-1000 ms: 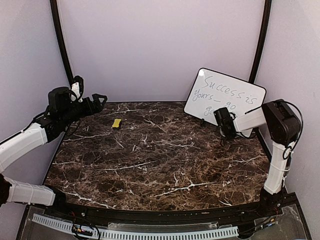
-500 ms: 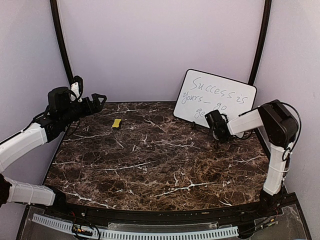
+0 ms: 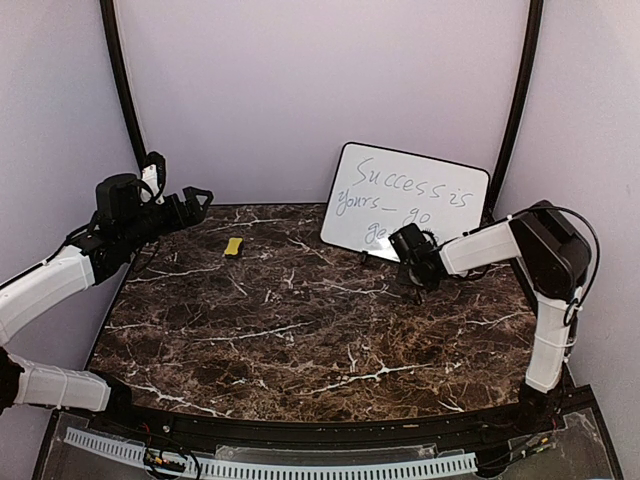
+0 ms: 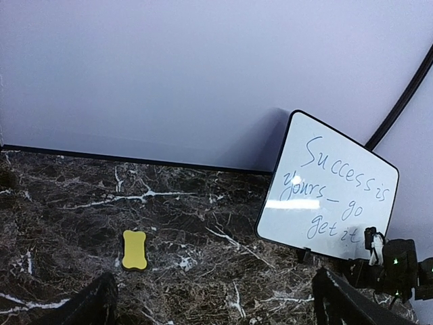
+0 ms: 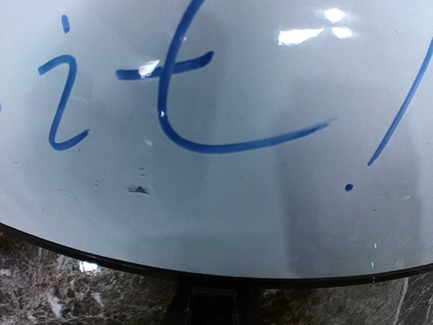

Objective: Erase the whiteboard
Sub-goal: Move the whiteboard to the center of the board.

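Marble table [image 3: 300,330], dark, white-veined. Whiteboard [image 3: 405,200]: back right, tilted, blue writing intact. Right gripper [image 3: 402,241]: closed, seemingly pinching its lower edge; best held firm and steady. Left gripper [image 4: 215,288]: wide open, empty; should take yellow eraser [image 3: 233,246] squarely.

left arm [image 3: 45,285]: white shell, black joints | right arm [image 3: 480,245]: black cable | left hand [image 3: 180,178]: black

Top external: high above near edge of table [image 3: 300,330], looking down and forward, whiteboard [image 3: 405,200] just right of centre, whole scene in frame
Left wrist: high, far left of whiteboard, facing it, mid-distance
Right wrist: pressed close to whiteboard's lower edge, writing, frame and a strip of table
All three views share whiteboard
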### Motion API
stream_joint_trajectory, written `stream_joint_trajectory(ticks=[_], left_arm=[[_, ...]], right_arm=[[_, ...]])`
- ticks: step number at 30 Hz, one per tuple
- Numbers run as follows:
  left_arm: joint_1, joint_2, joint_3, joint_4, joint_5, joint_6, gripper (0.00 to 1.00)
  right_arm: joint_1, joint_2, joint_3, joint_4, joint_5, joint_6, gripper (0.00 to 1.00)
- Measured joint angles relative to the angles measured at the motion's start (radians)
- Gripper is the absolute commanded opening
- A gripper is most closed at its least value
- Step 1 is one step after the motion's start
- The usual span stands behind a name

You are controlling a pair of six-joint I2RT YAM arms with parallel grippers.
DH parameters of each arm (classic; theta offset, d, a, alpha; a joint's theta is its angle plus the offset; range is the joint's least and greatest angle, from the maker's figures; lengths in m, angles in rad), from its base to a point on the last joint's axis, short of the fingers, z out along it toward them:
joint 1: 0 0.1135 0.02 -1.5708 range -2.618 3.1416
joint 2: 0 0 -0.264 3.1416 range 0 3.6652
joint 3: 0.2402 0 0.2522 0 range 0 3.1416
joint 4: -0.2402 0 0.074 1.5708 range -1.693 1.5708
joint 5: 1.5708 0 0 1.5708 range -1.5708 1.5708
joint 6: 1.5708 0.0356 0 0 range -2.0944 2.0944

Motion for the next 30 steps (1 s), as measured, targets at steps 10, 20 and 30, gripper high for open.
stream_joint_trajectory(ticks=[10,20,30], left_arm=[[0.003,0.000,0.000,0.000,0.011,-0.005,0.99],[0.003,0.000,-0.002,0.000,0.014,-0.005,0.99],[0.003,0.000,-0.003,0.000,0.014,-0.005,0.99]], right_arm=[[0.097,0.041,0.115,-0.062,-0.011,0.025,0.00],[0.181,0.133,0.209,-0.075,-0.007,0.032,0.00],[0.229,0.071,0.097,-0.020,0.012,0.070,0.00]])
